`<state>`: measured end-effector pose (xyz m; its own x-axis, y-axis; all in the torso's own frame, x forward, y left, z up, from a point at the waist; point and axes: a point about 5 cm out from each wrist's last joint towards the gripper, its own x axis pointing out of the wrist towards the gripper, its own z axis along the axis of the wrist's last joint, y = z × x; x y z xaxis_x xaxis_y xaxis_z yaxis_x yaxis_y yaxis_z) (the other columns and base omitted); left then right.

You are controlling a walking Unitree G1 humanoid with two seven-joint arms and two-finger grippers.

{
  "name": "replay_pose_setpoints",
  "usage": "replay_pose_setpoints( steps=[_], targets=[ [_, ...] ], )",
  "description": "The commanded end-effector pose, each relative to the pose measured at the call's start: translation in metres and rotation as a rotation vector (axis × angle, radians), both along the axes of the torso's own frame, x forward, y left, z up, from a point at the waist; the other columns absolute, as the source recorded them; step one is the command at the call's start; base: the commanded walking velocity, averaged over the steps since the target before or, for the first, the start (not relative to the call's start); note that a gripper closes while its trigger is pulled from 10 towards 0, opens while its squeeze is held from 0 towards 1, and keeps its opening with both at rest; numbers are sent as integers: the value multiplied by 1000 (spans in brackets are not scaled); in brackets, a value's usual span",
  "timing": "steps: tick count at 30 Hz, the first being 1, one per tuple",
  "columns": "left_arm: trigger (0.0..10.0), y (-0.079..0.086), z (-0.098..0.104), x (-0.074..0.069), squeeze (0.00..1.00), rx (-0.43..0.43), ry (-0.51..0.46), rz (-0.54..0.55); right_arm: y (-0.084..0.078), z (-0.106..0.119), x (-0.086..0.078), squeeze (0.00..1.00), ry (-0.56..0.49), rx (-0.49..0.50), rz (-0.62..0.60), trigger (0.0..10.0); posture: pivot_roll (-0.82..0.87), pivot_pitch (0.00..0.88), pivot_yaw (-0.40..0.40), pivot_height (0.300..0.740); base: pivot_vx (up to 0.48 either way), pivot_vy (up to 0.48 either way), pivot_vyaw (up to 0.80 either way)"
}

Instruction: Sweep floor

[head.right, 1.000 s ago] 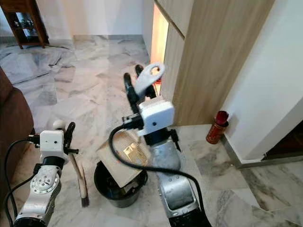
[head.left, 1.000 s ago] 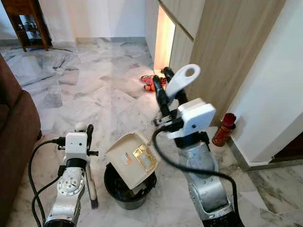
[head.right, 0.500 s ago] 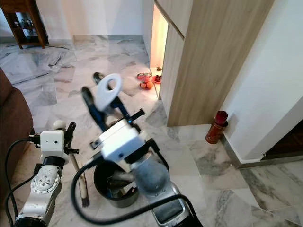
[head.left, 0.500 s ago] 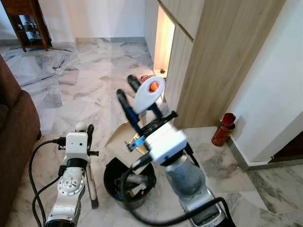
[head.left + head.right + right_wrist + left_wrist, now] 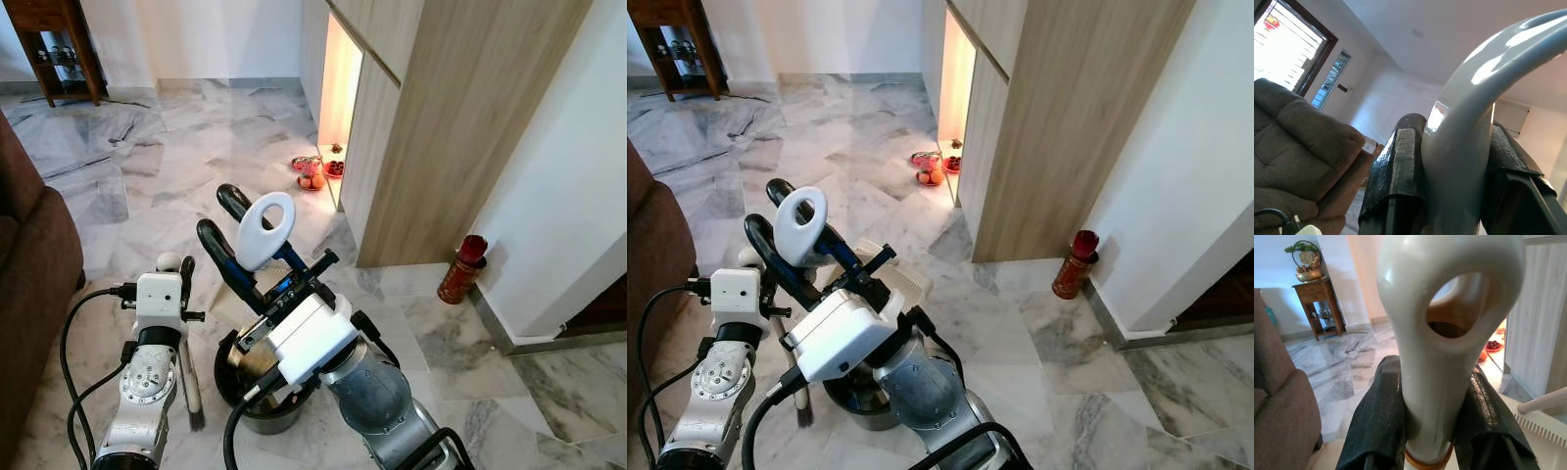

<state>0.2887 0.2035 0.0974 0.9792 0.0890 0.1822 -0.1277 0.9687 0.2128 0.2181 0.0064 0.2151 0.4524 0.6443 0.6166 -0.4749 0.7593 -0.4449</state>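
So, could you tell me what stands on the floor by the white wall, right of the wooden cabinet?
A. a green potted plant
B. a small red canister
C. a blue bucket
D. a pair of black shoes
B: a small red canister stands upright on the marble floor, close to the white wall and just right of the wooden cabinet.
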Motion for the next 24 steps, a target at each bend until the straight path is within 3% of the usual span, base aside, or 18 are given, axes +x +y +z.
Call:
replay_pose_setpoints(
  steps=[1,5,8,11,12,17,20,24],
  targets=[
    [10000,-6,13,5,0,30,-67,-33,-3,13,-3,0,-81,24,-6,10000,58,0,-61,740,0,0,0],
    [10000,-7,12,5,0,30,-65,-33,-25,10,24,0,-39,49,-183,10000,59,0,-63,740,0,0,0],
    [10000,-7,13,5,0,29,-67,-34,-38,14,36,0,-36,66,-252,10000,54,0,-61,740,0,0,0],
    [10000,-7,12,4,0,30,-66,-35,-59,22,51,0,-71,66,-370,10000,47,0,-58,740,0,0,0],
    [10000,-7,12,4,0,31,-66,-37,-73,27,59,0,-83,77,-430,10000,47,0,-58,740,0,0,0],
    [10000,-6,12,3,0,34,-64,-38,-103,31,75,0,-83,105,-581,10000,44,0,-55,740,0,0,0],
    [10000,-6,12,3,0,36,-63,-39,-118,29,82,0,-62,126,-651,10000,47,0,-55,740,0,0,0],
    [10000,-6,10,1,0,38,-55,-53,-145,5,94,0,54,153,-774,10000,53,0,-54,740,0,0,0]
  ],
)
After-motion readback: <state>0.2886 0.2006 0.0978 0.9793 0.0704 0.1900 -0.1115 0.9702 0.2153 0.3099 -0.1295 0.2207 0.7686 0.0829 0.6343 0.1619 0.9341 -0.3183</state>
